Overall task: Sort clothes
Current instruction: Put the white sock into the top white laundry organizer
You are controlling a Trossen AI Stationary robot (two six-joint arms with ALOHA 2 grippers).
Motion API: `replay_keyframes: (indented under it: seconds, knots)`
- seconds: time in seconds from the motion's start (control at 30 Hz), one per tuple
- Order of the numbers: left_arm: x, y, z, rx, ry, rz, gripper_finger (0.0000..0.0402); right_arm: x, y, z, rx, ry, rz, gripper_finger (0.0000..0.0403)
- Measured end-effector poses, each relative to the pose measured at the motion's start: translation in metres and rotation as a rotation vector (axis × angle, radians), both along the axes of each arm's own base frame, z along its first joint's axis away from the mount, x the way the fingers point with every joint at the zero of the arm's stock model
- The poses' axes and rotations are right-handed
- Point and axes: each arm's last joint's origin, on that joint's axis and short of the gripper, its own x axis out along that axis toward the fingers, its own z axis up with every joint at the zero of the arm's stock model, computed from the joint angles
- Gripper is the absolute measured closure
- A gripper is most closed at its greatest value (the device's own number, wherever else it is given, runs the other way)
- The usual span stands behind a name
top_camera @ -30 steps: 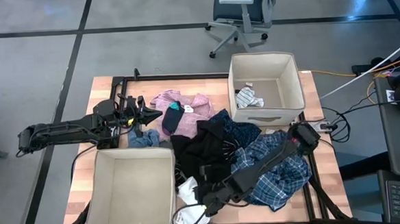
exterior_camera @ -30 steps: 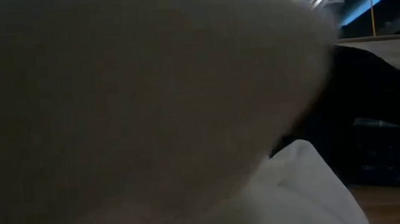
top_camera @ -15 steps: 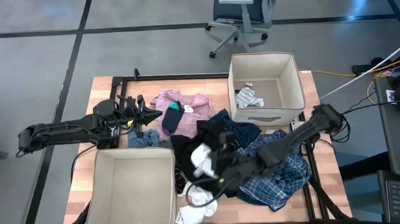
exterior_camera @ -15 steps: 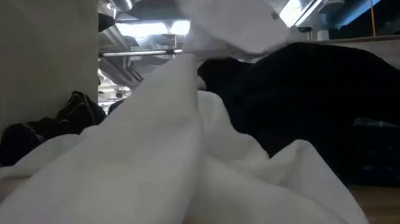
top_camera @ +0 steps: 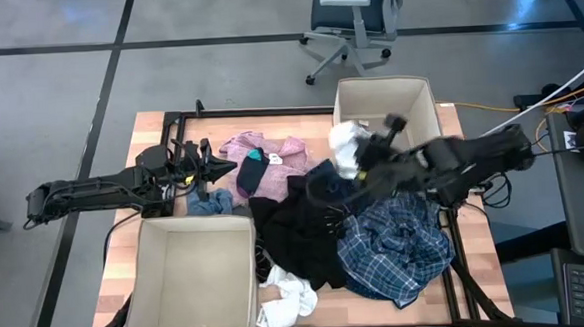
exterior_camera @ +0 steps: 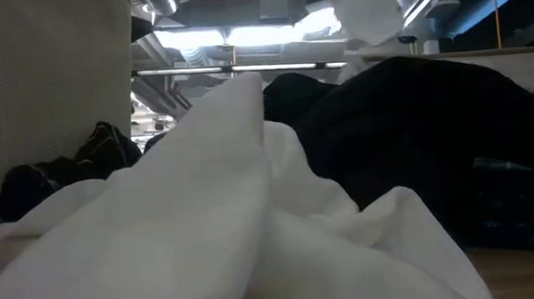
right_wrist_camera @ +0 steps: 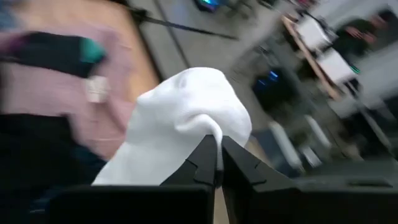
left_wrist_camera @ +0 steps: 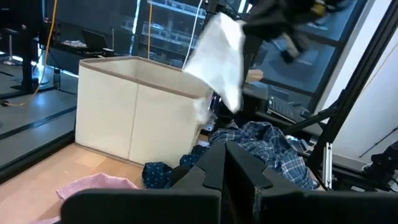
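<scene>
Clothes still cover most of your table, so the sorting looks barely begun. At the left of the high view your left gripper waits with its fingers pressed together and nothing in them, just beside the pink top, which has a dark sock with a teal patch lying on it; a small denim piece sits just below the gripper. The near bin, lower left, shows nothing inside. Right of it a white cloth lies at the table's lower edge, beside the black pile in the middle. Moving right, your right gripper is pinching a white sock, lifted clear of the heap at the left wall of the far bin; the right wrist view shows the fingers nipped on its fabric. That bin's inside is partly hidden by the arm, so you cannot tell what it holds. The plaid shirt sprawls at lower right. Judging by this, one piece is on its way and nearly everything else remains for you to sort.
</scene>
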Motion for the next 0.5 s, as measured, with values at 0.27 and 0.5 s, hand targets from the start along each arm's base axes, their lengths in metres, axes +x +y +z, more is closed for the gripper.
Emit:
replay_keyframes:
  seconds: [0.27,0.5]
  knots:
    - [0.0,0.0,0.0,-0.005,-0.001,0.0,0.04,-0.036,-0.055,0.008,-0.023,-0.013,-0.233,0.0387]
    - [0.0,0.0,0.0,-0.008,0.0,0.0,0.04,-0.048,-0.094,-0.025,0.018,-0.043,-0.468,0.0386]
